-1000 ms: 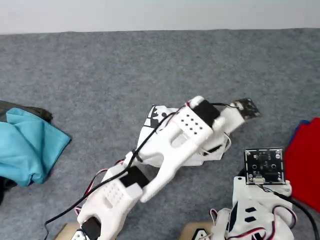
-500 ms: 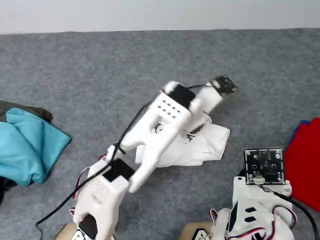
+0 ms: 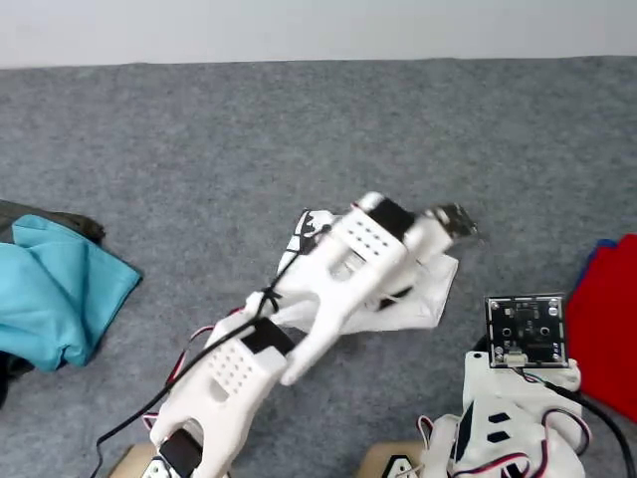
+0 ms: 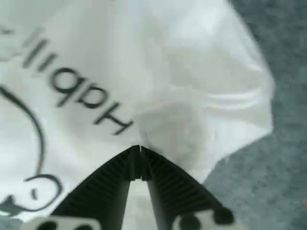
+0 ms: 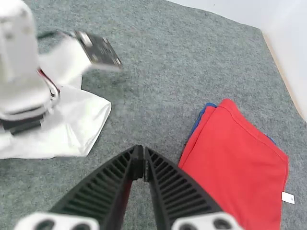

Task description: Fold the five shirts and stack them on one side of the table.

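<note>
The printed shirt (image 3: 423, 294) lies at the centre of the table (image 3: 299, 139), partly under the left arm, with the left gripper (image 4: 140, 151) directly over it. At the right edge, one folded shirt (image 3: 609, 319) rests on another (image 5: 204, 112). The right gripper (image 5: 143, 152) hangs over bare table between these and the printed shirt. At the left edge, a crumpled shirt (image 3: 55, 289) lies on another (image 3: 50, 221).

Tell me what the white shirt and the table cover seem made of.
The white shirt: thin soft knit, probably cotton jersey, matte; it drapes in loose folds and wrinkles. The table cover: grey felt or short-pile carpet, matte; its surface looks fuzzy and speckled.
</note>
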Tool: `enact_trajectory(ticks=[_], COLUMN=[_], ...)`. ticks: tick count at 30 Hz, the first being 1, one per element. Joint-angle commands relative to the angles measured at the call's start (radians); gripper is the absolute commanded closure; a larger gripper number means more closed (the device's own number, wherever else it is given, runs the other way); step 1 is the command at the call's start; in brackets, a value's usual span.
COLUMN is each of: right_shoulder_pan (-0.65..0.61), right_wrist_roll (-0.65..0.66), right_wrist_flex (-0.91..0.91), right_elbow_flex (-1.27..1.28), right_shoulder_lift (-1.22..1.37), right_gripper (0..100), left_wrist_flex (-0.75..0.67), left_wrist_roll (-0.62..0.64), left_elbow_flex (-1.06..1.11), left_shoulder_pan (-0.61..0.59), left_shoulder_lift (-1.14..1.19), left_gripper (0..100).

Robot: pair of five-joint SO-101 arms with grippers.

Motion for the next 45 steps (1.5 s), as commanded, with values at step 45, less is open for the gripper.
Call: enact_trajectory(ticks=[45], right_shoulder_pan=[0.013], right_wrist_roll=[0.008], right_wrist_flex=[0.002], right_elbow_flex=[0.026], right_shoulder_lift=[-0.001], right_gripper=[99.0], left_wrist_flex=[-0.400], left_wrist_roll=[-0.041], left_elbow_flex=[0.189], left_shoulder_pan=[-0.338], left_shoulder_lift=[-0.226], left_gripper=[77])
